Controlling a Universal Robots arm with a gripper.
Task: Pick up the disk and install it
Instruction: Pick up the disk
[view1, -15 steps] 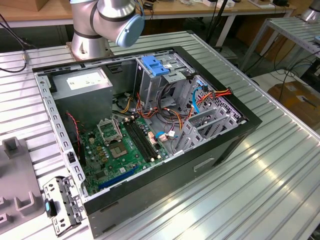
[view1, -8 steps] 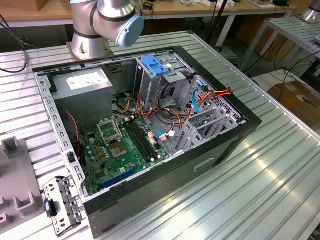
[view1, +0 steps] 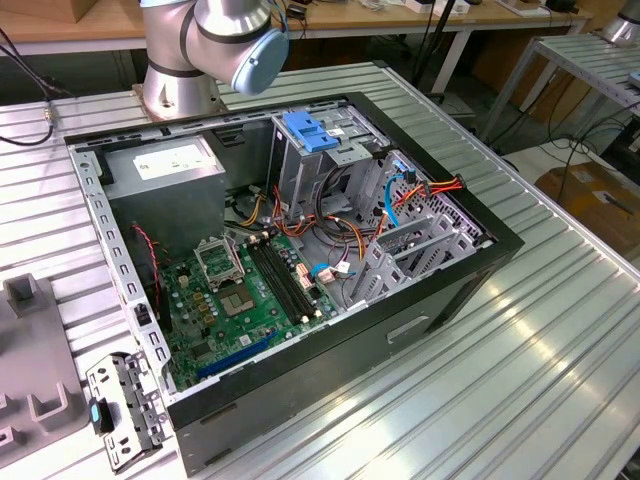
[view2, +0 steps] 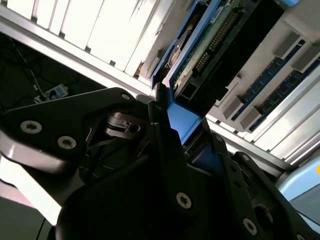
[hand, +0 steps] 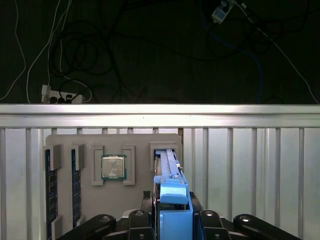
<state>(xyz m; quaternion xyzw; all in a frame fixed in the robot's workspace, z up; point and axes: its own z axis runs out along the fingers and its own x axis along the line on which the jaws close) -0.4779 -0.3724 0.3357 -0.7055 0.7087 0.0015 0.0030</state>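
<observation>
The gripper (hand: 174, 207) is clamped on the blue frame of the disk (hand: 168, 162), which stands on edge in a slot of the grey parts tray (hand: 115, 205), beside a CPU (hand: 113, 166) and memory modules (hand: 48, 180). In the exterior view, an open computer case (view1: 300, 372) lies on the ribbed metal table (view1: 520, 400).

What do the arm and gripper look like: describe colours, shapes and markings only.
The arm has rounded silver-grey metal joints with a light-blue round cap. The gripper is black, with angular linked plates and silver screw heads in both wrist views.
</observation>
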